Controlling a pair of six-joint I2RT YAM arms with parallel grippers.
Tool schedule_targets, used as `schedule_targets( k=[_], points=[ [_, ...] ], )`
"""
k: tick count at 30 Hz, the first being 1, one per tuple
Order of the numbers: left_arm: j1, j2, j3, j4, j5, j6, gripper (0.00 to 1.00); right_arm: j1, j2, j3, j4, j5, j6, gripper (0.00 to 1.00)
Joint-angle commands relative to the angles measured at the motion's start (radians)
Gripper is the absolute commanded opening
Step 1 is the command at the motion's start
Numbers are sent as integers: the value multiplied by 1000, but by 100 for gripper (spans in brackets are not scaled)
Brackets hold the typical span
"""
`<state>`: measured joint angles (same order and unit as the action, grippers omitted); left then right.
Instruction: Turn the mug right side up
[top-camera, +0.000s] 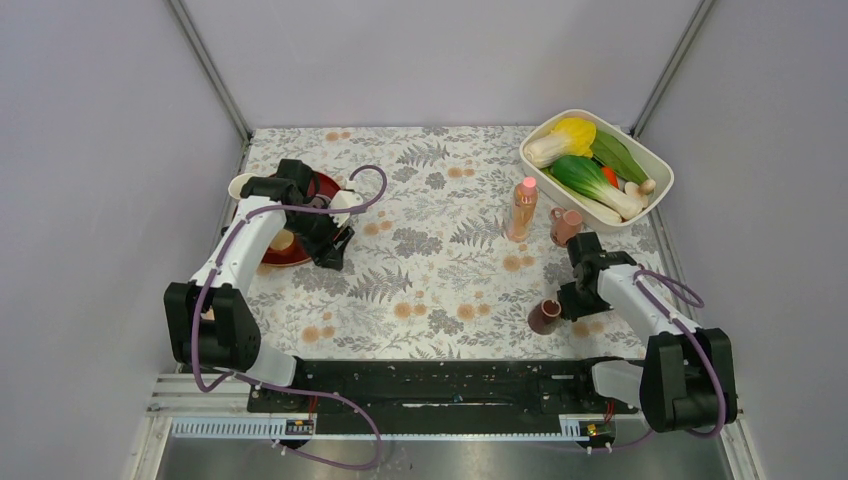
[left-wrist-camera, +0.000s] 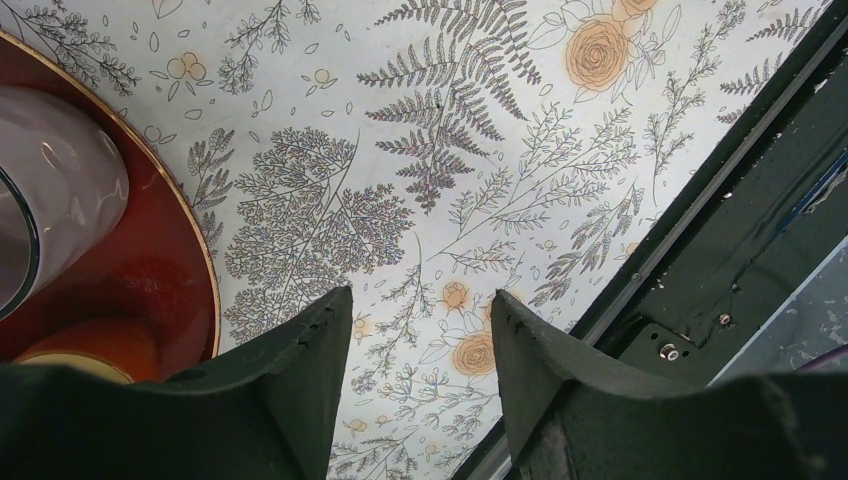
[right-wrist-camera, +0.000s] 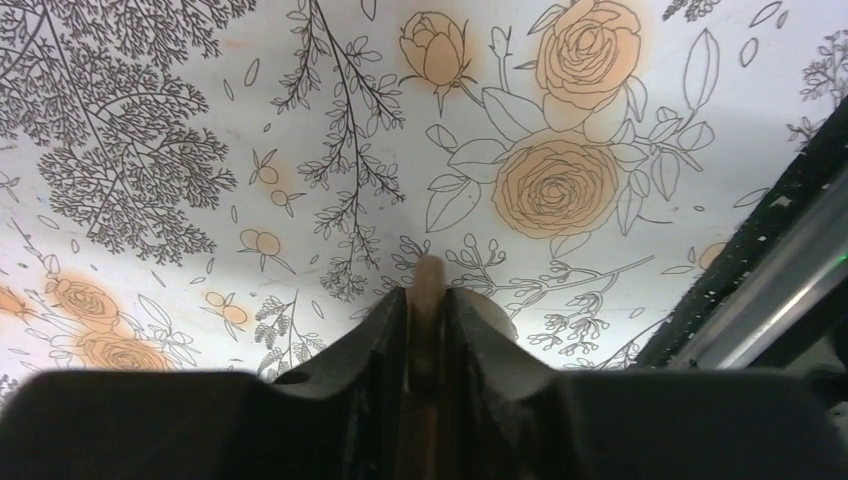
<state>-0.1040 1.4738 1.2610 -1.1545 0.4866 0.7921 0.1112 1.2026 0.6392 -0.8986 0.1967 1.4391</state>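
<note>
The mug (top-camera: 545, 317) lies nr the near-right corner of the surface (top-camera: 440, 270); looks tipped, not upright yet, tho which way the mouth faces I can't tell. The right gripper (top-camera: 565, 303) is clamped on a thin pale-pink part of it, rim or handle unclear, prob. so a wrist roll can swing it mouth-up. The left gripper (left-wrist-camera: 420, 330) has jaws apart w/ nothing between, hovering beside the red plate (left-wrist-camera: 150, 270) nr the left edge, out of the way.

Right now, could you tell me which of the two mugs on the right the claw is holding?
The near mug, closer to the arm bases: the right claw is shut on a thin part of it. The far mug stands free beside the bottle.
</note>
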Motion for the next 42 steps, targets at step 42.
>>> schedule_targets(
  k=[42],
  points=[
    [-298,-32,650,325,809,-949,72,621,-162,498,1322,-384,-768,0]
  ],
)
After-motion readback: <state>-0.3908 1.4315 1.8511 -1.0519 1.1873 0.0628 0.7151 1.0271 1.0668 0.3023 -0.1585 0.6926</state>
